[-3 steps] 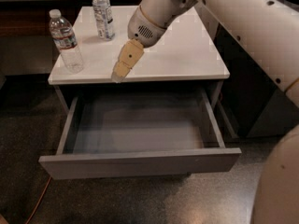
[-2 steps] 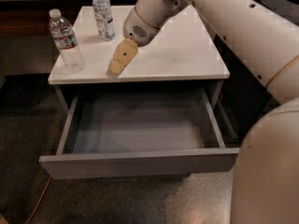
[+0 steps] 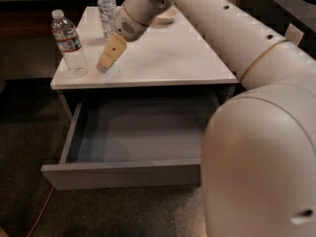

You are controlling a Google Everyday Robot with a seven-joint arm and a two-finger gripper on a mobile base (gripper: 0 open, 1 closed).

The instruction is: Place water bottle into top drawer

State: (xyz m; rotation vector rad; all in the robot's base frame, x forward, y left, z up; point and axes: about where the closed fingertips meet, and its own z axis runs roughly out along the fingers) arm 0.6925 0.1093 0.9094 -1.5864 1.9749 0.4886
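1. Up front, the top drawer (image 3: pixel 123 176) stands pulled open across the lower frame.
2. Behind it, the gripper (image 3: pixel 102 65) is at the white tabletop's (image 3: pixel 173 58) front left; open or closed, I cannot tell.
3. Just left, apart from it, the water bottle (image 3: pixel 69 43) stands upright.
4. Farthest, a second bottle (image 3: pixel 106 9) stands at the top edge.

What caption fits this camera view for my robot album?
Tan gripper beside the small clear plastic water bottle with a red-striped label, on a white table above the open grey top drawer.
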